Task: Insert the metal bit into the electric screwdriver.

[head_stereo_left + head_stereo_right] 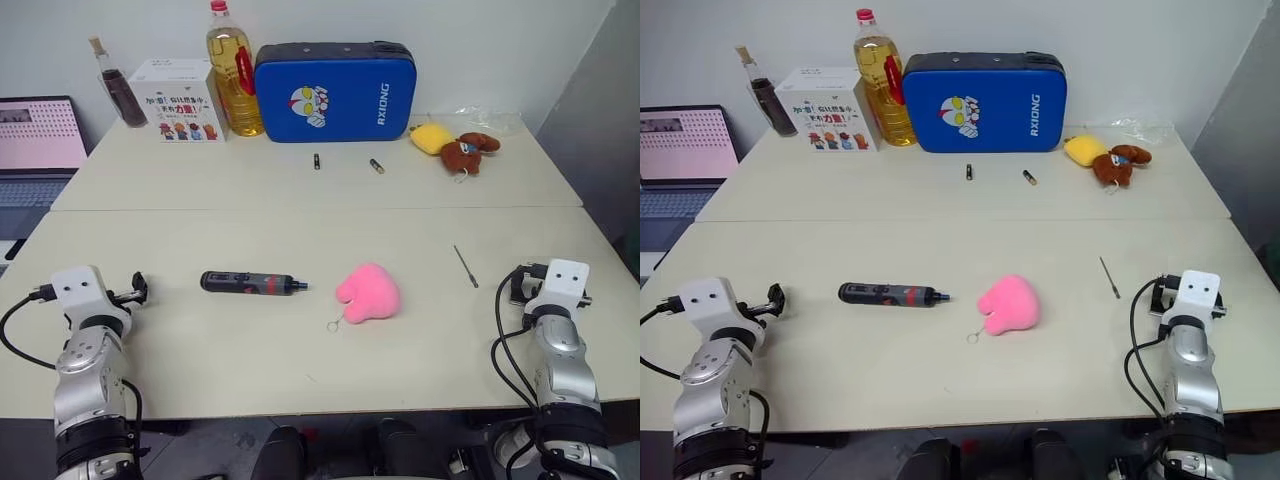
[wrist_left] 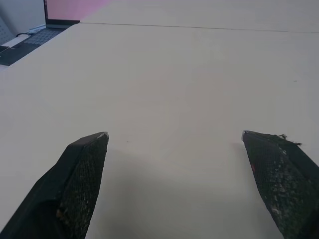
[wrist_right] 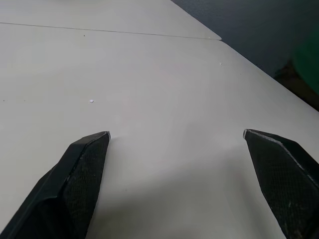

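Note:
The electric screwdriver (image 1: 250, 284), black with red markings, lies flat on the near table, its tip toward the right. The metal bit (image 1: 466, 266), a thin grey rod, lies on the table further right. My left gripper (image 1: 135, 291) hovers at the table's left, well left of the screwdriver. It is open, and bare tabletop shows between its fingers (image 2: 84, 174). My right gripper (image 1: 518, 285) sits at the table's right, just right of the bit. It is open too, with nothing between its fingers (image 3: 84, 169).
A pink plush (image 1: 368, 292) lies between screwdriver and bit. At the back stand a blue case (image 1: 335, 90), an oil bottle (image 1: 232, 70), a box (image 1: 178, 100) and a dark bottle (image 1: 120, 90). Two short dark cylinders (image 1: 317, 161) and plush toys (image 1: 455, 145) lie there. A laptop (image 1: 40, 135) sits far left.

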{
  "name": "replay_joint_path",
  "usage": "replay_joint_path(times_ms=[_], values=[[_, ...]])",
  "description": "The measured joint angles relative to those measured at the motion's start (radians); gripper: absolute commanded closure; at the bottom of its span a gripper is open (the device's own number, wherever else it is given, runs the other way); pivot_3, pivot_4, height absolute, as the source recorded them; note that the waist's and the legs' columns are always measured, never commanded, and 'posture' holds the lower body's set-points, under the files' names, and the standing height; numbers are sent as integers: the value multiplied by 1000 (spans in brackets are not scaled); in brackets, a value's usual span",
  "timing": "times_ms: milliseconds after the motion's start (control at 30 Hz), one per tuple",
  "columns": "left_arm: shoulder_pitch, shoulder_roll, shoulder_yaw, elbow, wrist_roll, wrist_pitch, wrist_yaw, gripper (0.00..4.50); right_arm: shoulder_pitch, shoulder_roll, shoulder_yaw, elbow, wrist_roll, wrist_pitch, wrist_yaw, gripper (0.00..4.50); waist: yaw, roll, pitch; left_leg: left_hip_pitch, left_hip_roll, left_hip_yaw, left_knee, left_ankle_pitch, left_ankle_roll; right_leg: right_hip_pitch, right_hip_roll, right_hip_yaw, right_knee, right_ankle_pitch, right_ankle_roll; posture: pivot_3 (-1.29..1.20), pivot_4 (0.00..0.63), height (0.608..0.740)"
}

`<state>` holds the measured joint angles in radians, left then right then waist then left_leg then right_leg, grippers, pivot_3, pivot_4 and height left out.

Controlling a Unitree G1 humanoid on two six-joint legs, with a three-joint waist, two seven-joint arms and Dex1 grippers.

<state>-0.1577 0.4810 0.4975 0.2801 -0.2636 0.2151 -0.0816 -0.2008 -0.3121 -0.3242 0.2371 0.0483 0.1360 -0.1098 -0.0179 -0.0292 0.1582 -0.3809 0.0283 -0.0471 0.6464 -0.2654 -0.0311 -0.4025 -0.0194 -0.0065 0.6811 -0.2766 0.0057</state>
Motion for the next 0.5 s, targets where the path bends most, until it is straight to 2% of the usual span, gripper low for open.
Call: replay_joint_path(times_ms=[333, 467, 500], values=[[-2, 7, 9, 8, -6, -4, -22, 10, -1, -34, 15, 3, -7, 1, 36, 0, 0, 1, 1, 0, 0, 0, 0, 0, 0, 0, 0, 0, 0, 0, 0, 0, 150, 740], [-5, 69, 9, 26, -11, -10, -94, 10, 3, -100, 52, -28, -8, -14, 142, 0, -5, 3, 2, 0, -1, 1, 0, 0, 0, -1, 1, 0, 0, 0, 0, 0, 150, 740], [-5, 102, 7, 27, -14, -10, -143, 10, 8, -135, 66, -47, 9, -22, 214, 0, -5, 3, 2, -1, -1, 1, 0, 0, 0, -1, 1, 0, 0, 0, 0, 0, 150, 740]])
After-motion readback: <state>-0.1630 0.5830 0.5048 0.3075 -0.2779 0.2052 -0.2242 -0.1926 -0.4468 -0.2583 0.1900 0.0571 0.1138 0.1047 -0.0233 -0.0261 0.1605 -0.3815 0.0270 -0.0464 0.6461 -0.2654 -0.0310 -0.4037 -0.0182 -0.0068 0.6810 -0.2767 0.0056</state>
